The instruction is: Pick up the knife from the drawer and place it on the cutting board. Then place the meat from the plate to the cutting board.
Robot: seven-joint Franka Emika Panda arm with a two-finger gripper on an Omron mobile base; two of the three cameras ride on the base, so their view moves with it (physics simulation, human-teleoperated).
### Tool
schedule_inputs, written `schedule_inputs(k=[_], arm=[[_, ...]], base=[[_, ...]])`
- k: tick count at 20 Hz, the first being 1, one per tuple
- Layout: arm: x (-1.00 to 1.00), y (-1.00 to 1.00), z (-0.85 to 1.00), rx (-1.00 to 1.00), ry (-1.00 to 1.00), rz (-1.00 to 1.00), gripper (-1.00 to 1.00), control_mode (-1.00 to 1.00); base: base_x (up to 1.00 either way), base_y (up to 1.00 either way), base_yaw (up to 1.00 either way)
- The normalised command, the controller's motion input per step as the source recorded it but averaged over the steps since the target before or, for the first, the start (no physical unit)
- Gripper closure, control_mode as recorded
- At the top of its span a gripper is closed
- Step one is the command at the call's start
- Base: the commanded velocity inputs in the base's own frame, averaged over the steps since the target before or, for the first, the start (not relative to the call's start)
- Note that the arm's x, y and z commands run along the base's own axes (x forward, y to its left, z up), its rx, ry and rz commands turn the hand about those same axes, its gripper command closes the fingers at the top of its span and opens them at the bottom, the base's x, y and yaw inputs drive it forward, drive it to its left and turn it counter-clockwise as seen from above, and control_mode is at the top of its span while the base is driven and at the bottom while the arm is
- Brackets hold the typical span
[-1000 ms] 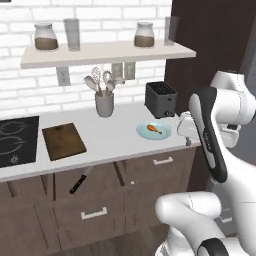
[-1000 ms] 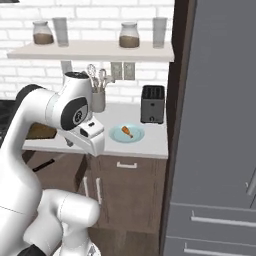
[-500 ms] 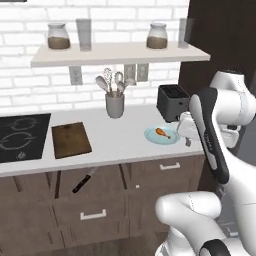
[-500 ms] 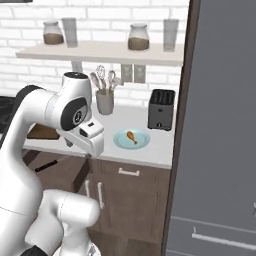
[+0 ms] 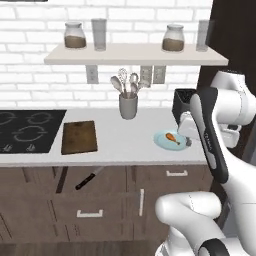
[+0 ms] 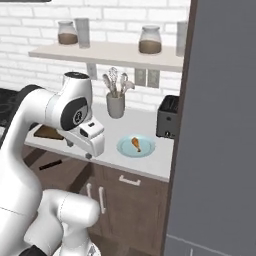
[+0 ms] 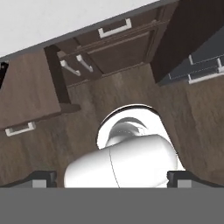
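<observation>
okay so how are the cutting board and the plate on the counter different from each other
The cutting board is a dark brown wooden rectangle; the plate is round and pale light blue. The cutting board is the larger of the two. The cutting board's top is bare, while the plate carries the meat, a small orange-brown drumstick. The cutting board lies beside the black cooktop; the plate sits near the toaster. Both lie flat on the white counter.

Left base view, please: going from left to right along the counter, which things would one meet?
Black cooktop → cutting board → grey utensil holder → pale blue plate carrying the meat.
</observation>
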Motion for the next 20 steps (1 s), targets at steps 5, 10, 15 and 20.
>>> schedule_inputs(k=[5,10,15,20], arm=[[0.0,0.0,0.0,0.0,0.0,0.0,-1.0,1.0],[0.0,0.0,0.0,0.0,0.0,0.0,-1.0,1.0],[0.0,0.0,0.0,0.0,0.0,0.0,-1.0,1.0],[0.0,0.0,0.0,0.0,0.0,0.0,-1.0,1.0]], base=[[0.59,-0.17,0.26],[0.2,-0.63,0.19],[0.37,-0.37,0.18],[0.23,-0.02,0.22]])
